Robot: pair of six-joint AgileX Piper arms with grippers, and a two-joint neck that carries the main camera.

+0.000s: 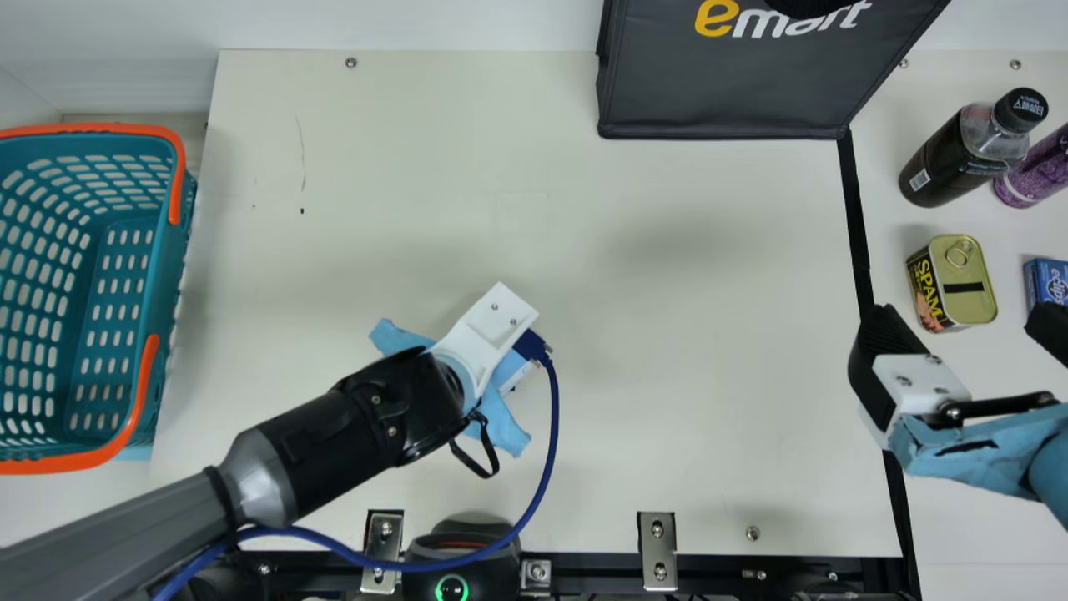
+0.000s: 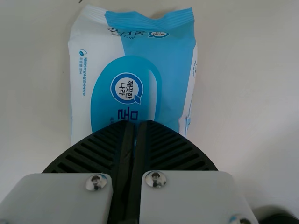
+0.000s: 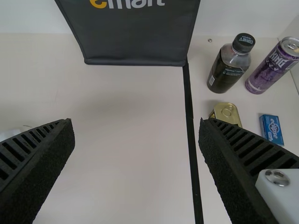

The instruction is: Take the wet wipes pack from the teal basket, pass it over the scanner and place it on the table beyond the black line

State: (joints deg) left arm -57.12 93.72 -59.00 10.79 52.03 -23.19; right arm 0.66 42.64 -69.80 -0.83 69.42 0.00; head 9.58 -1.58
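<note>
"How far along were we?" my colleague asked.

"Partway, I judged. I had the wet wipes pack (image 2: 126,88) out of the teal basket (image 1: 148,242), above or on the counter (image 1: 709,334); I couldn't tell which. My left gripper (image 2: 137,122) was drawn nearly together over its printed face, a sliver of blue between the fingers, but whether they held it I couldn't tell."

"Scanned?"

"I couldn't tell. The scanner (image 1: 492,587) sat at the near edge, its ring lit green. The placing was certainly left: the pack was well short of the black line (image 1: 854,225). My right gripper (image 3: 135,123) stood wide apart, with nothing in it."

"And the feel of things?"

"Soft, glossy film on the pack, white and blue, crinkled along its crimped end, with a rounded label. I expected it to sag. The basket was slotted plastic with smooth orange handles. Past the line stood rigid shapes: a round-shouldered bottle (image 1: 947,163), a round-cornered metal tin (image 1: 968,284) and a small blue box (image 3: 272,129)."
</note>
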